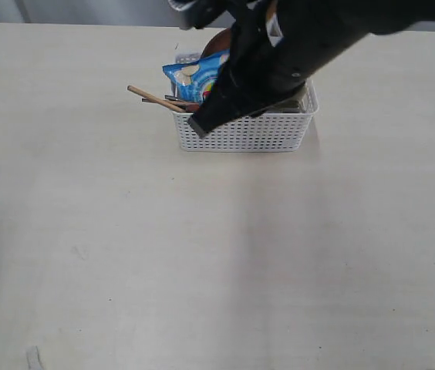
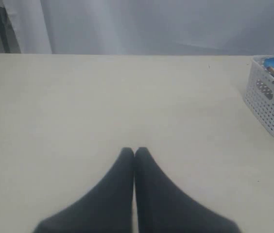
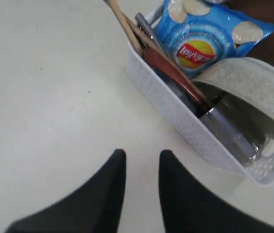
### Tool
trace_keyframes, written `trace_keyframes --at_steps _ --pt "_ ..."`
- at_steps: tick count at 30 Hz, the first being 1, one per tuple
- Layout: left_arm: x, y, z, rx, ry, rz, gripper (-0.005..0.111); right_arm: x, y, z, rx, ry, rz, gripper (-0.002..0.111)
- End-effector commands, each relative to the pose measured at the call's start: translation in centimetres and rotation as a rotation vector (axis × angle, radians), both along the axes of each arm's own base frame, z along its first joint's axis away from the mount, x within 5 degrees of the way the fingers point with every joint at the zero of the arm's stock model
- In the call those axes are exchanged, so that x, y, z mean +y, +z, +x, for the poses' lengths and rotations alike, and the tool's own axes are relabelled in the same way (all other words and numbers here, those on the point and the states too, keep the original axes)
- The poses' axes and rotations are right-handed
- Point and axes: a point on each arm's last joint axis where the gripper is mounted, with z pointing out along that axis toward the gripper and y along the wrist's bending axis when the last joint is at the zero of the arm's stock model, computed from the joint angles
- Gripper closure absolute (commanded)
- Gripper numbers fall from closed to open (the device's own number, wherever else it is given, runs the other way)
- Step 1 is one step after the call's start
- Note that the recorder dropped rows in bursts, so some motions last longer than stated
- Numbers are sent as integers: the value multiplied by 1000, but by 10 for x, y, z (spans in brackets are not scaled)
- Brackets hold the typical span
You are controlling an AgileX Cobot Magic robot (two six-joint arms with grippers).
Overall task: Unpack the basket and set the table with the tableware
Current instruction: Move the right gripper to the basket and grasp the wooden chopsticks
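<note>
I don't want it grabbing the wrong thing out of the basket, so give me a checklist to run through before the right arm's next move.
1. Right gripper ready to grasp: ok, jaws apart with nothing between them.
2. Right gripper over the basket: not ok, its tips point at bare table beside the basket wall.
3. Bowl, spoon and chopsticks reachable: ok, all show at the basket's top.
4. Chips bag out of the way: not ok, it sits in the basket beside the bowl and spoon.
5. Left gripper clear: ok, shut, over bare table away from the basket.
</note>
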Motion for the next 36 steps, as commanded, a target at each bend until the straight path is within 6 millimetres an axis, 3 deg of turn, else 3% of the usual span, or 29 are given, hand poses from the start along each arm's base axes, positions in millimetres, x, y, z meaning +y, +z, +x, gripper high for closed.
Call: trace_keyframes --at_steps 1,4,7,14,22,27,32,36 --pt "0 0 0 -13 2 13 107 23 1 14 38 29 31 61" --pt "0 0 0 -13 2 13 107 35 -10 20 76 67 24 48" --pt "0 0 0 -13 2 13 107 43 -24 26 86 87 15 44" --pt "0 0 0 -13 2 13 107 64 -56 37 77 131 25 44" --pt "0 0 0 -13 2 13 107 96 -72 69 21 146 26 44" --pt "0 0 0 -13 2 13 107 98 -89 81 -16 140 -47 44" --pt "0 0 0 -13 2 13 107 94 -93 88 -70 84 -94 44" --pt "0 0 0 -13 2 13 107 96 -100 89 -64 84 -94 59"
